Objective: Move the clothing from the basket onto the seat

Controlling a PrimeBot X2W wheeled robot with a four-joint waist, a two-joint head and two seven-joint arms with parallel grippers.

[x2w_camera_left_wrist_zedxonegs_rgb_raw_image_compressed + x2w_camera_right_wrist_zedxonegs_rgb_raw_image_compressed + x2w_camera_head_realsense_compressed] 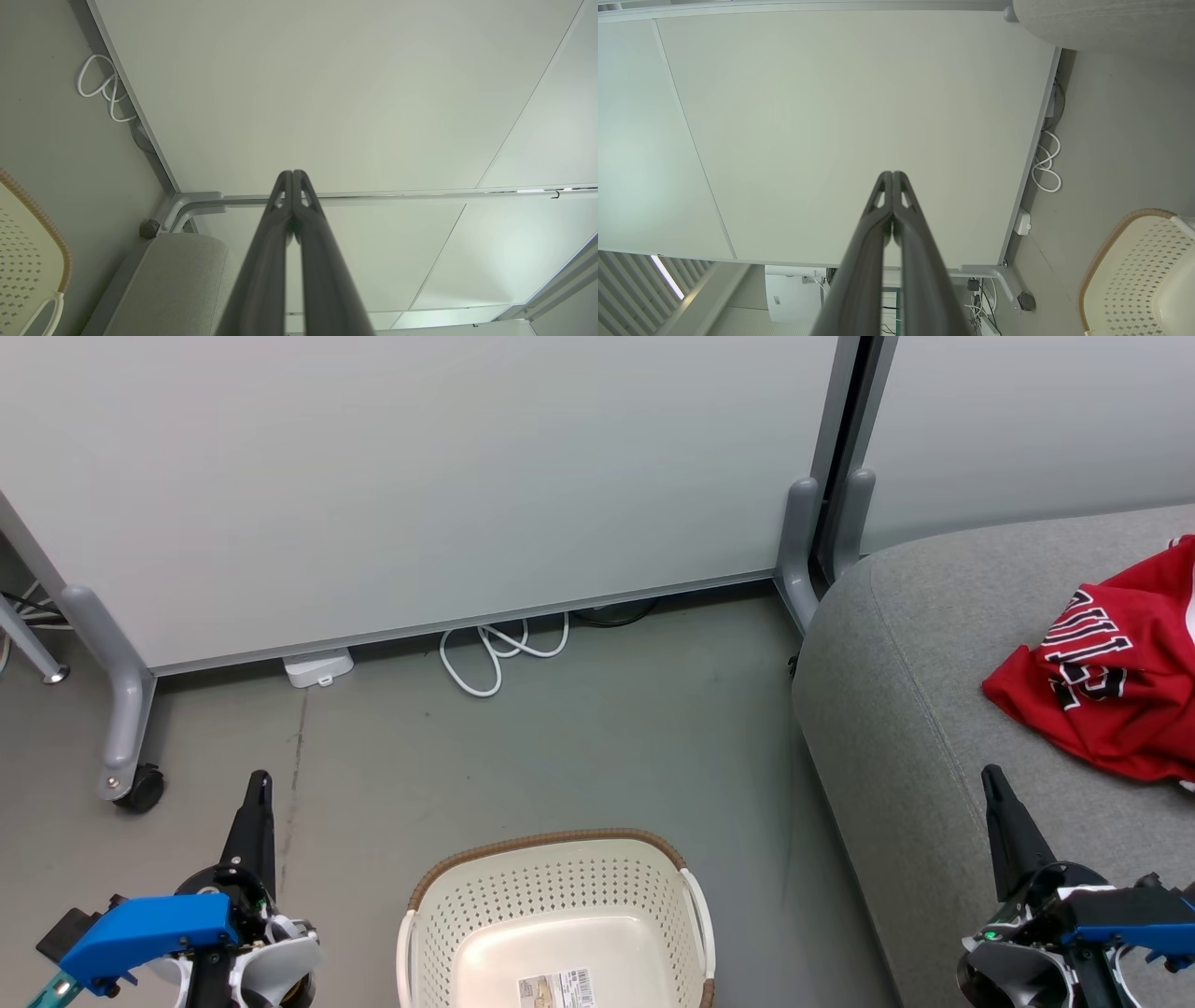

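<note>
Red jersey (1116,672) rests on the seat (915,728), clear of its rounded corner. The basket (523,887) looks bare, so I park left gripper (260,780) and right gripper (991,775) shut, empty.

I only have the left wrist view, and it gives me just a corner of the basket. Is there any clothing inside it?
Observer: In the head view, the part of the basket that I can see is bare apart from a paper label on its bottom.
Operator: Then where is it?
Observer: A red jersey lies crumpled on the seat, near the right edge of the head view.
Operator: And the right claw?
Observer: The right claw is shut and holds nothing; its tip shows against the seat, short of the jersey.
</note>
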